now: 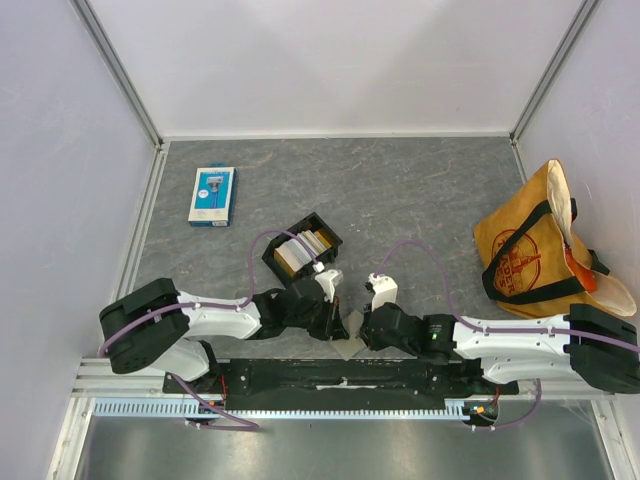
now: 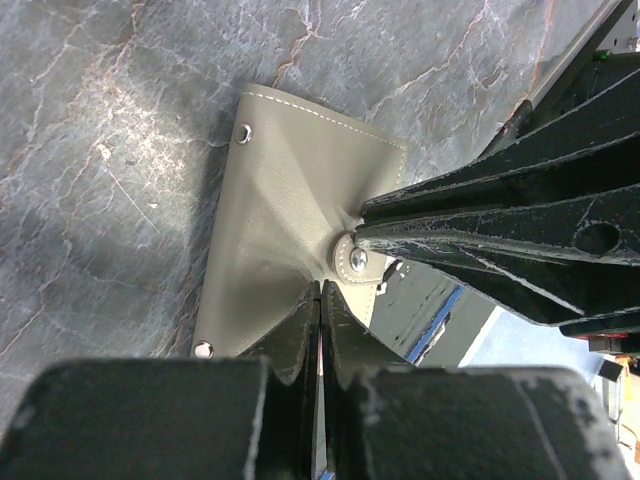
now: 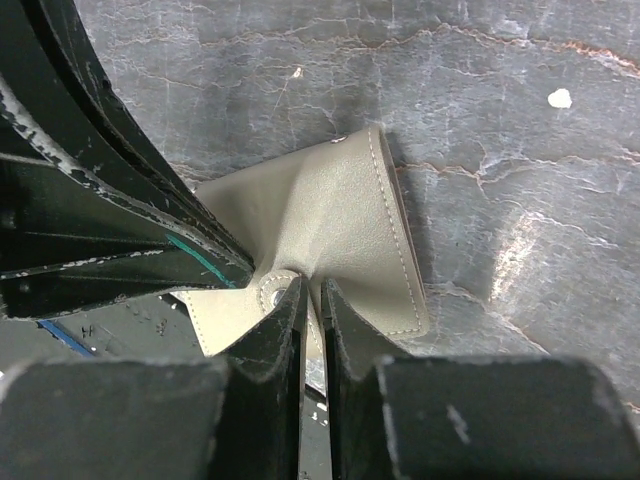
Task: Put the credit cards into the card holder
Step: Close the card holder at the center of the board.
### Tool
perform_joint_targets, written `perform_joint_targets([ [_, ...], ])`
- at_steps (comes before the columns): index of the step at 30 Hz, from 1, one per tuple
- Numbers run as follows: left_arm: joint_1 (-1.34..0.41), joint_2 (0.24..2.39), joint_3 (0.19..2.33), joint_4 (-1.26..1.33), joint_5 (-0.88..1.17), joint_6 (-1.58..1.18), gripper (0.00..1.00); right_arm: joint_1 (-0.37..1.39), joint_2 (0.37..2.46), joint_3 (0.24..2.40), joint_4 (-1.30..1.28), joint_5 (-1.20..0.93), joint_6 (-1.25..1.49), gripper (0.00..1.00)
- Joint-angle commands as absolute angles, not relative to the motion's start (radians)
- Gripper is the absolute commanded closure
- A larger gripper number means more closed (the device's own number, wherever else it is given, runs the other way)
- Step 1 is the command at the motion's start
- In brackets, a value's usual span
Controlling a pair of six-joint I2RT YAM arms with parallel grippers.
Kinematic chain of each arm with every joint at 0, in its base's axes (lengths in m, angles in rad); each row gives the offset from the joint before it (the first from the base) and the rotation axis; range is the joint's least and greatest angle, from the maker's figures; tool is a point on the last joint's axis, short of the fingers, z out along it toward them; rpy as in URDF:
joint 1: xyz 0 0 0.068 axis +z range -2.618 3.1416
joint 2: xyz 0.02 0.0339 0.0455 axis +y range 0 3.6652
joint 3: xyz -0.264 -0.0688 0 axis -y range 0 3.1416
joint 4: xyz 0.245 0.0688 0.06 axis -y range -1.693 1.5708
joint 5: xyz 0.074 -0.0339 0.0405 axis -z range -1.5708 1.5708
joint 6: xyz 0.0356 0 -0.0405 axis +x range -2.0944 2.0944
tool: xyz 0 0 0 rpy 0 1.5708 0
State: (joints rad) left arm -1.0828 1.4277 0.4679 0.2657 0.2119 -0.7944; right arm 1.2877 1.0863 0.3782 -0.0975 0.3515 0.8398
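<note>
The grey-tan card holder (image 1: 347, 348) lies at the table's front edge between my two grippers. In the left wrist view the card holder (image 2: 285, 190) is puckered and my left gripper (image 2: 322, 292) is shut on its near edge. My right gripper's fingers (image 2: 480, 225) come in from the right by the snap. In the right wrist view my right gripper (image 3: 311, 288) is shut on a flap of the holder (image 3: 345, 210) beside the snap, with the left fingers (image 3: 120, 220) at the left. The credit cards (image 1: 296, 254) stand in a black tray (image 1: 325, 232).
A blue-and-white retail pack (image 1: 212, 195) lies at the far left. An orange tote bag (image 1: 540, 250) stands at the right wall. The table's front rail (image 1: 330, 378) runs just below both grippers.
</note>
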Motion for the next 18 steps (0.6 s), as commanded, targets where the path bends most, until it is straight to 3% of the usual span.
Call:
perform_joint_targets([
  [1, -1.091, 1.445, 0.469, 0.302, 0.195, -0.796, 0.97, 1.293, 1.088, 0.42, -0.117, 0.327, 0.825, 0.84],
  [18, -1.104, 1.471, 0.497, 0.239, 0.141, -0.804, 0.98, 1.293, 0.993, 0.456, -0.187, 0.311, 0.811, 0.85],
])
